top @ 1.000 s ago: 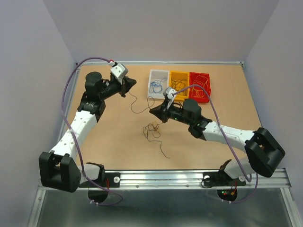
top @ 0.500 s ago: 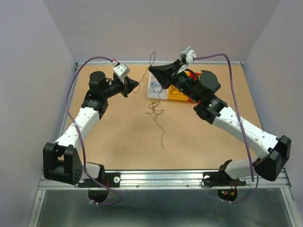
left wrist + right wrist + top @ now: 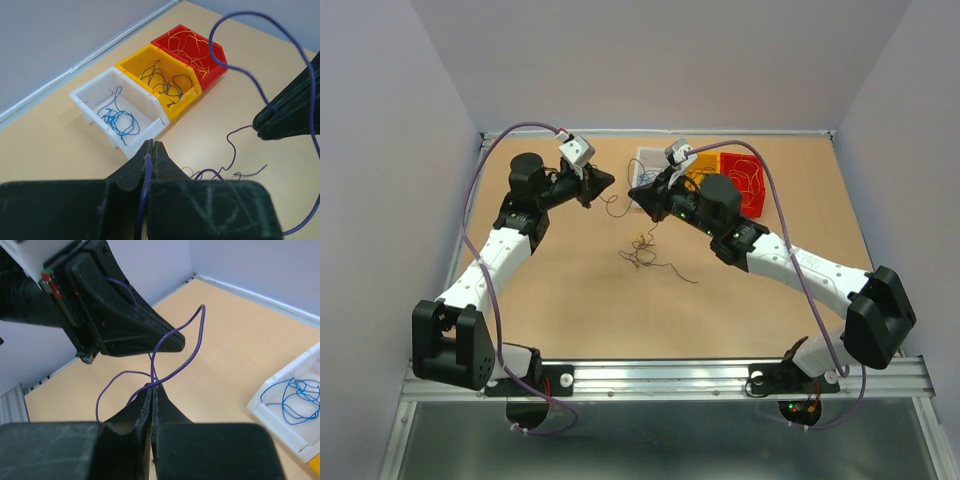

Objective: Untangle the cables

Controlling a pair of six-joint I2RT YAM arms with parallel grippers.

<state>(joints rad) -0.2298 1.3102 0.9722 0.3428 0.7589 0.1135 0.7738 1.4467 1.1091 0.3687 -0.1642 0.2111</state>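
Left wrist, white bin (image 3: pixel 95 107), yellow bin (image 3: pixel 134 58), red bin (image 3: pixel 220 64), right tool (image 3: pixel 256 125) pinching cable (image 3: pixel 144 192)

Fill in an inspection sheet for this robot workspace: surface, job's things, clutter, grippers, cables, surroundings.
Surface: tan table, flat top.
Job's things: purple strand held by both grippers; loose tangle on the table beneath; blue strands in white bin, dark strands in yellow bin, yellow-orange strands in red bin.
Clutter: nothing seen.
Grippers: left gripper and right gripper, jaws shut on the purple strand, tips close together above the table.
Cables: lavender hoses loop along both arms.
Surroundings: grey walls on three sides; metal rail at the near edge.
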